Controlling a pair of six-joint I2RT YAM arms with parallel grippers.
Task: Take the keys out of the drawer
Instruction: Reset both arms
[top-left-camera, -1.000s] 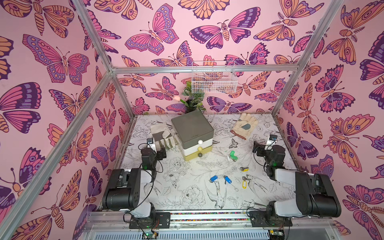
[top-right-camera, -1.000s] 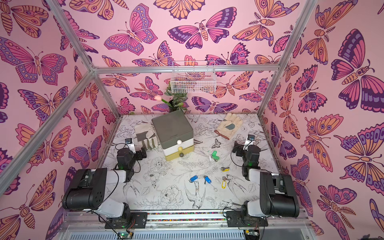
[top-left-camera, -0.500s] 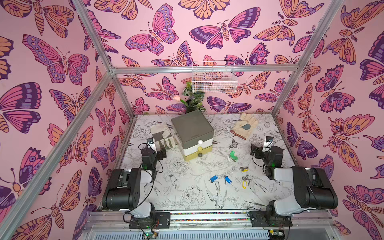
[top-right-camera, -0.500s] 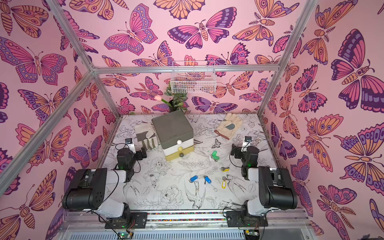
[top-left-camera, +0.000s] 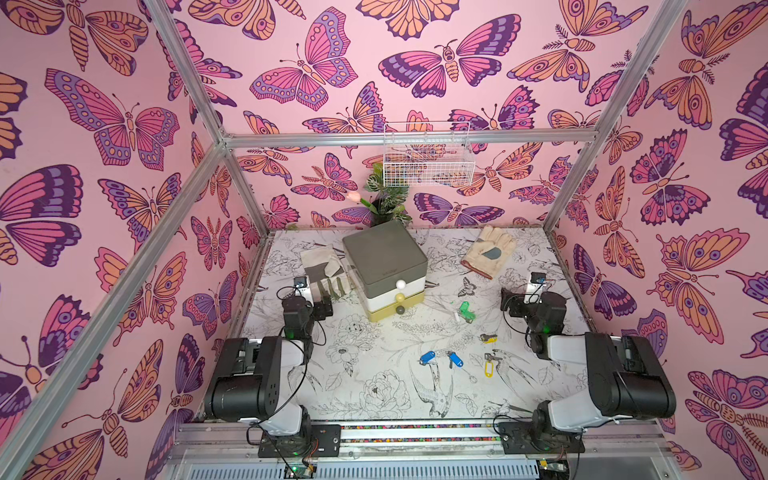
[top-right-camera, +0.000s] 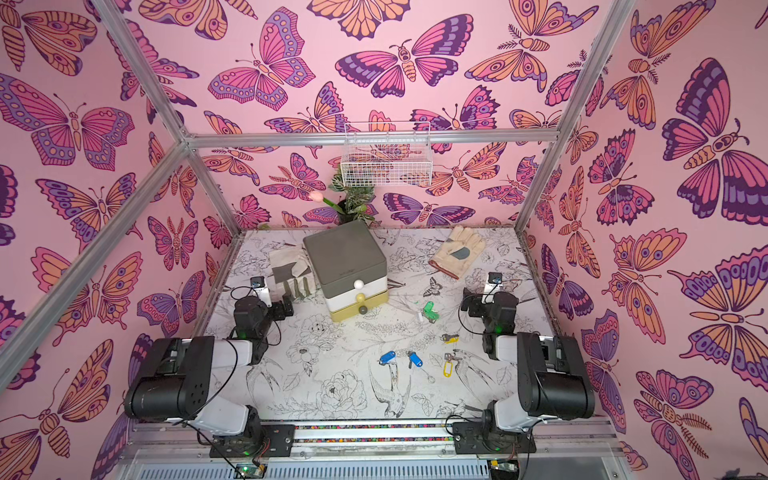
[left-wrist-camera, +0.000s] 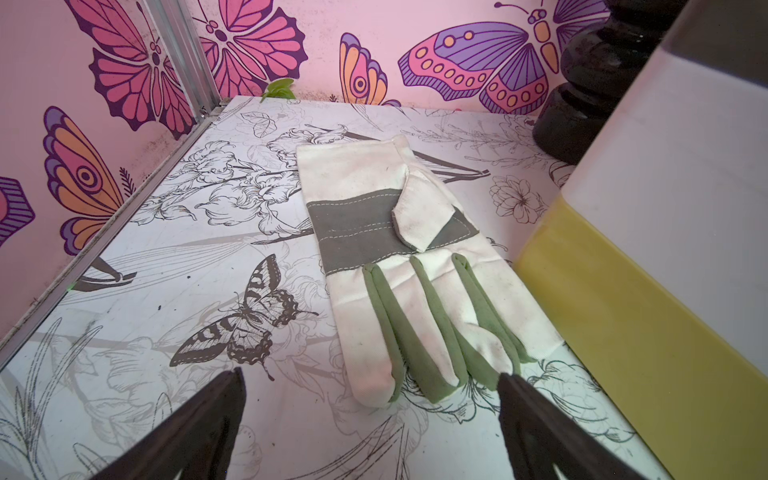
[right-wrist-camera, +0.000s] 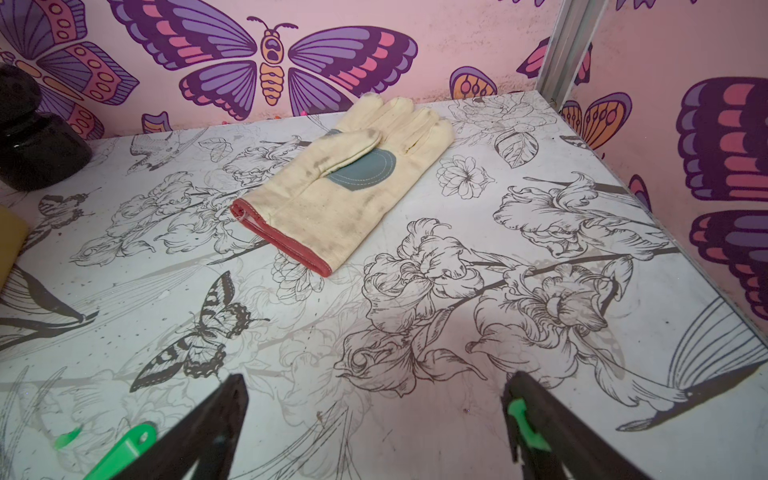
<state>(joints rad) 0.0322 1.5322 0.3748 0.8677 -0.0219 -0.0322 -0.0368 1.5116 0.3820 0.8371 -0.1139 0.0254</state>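
Left gripper (left-wrist-camera: 370, 390): jaws spread, near the left edge of the tabletop (top-left-camera: 374, 399), just short of a glove (left-wrist-camera: 395, 270) that lies beside the drawer unit (top-left-camera: 384, 253). Right gripper (right-wrist-camera: 374, 395): jaws spread, near the right edge, facing a second glove (right-wrist-camera: 345, 183) in the back right corner. Keys (top-left-camera: 456, 359): all six lie on the tabletop between the unit and the right edge. The green keys lie nearest the unit.

No text, brand or number can be read anywhere. A faint mark is seen on the front edge of the grey top of the drawer box (top-left-camera: 382, 253), but it is too small to be made out
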